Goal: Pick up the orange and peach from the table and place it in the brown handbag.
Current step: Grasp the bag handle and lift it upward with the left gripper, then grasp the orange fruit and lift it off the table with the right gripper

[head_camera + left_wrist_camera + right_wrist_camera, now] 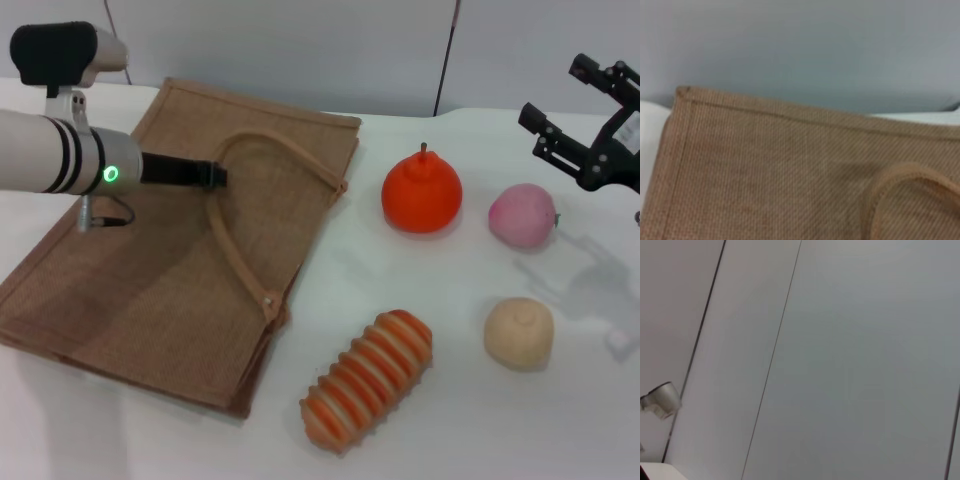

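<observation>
Nothing bagged yet: both fruits sit on the tabletop [440, 300].

The orange [422, 193] and peach [521, 214] rest side by side, well apart from the brown handbag [150, 290], which lies flat. The left tool [205, 174] is at the bag's handle [240, 255]; I cannot tell whether it is clenched. The right tool [560, 125] hovers released above and beside the peach, grasping nothing. Both picks and placements remain.
</observation>
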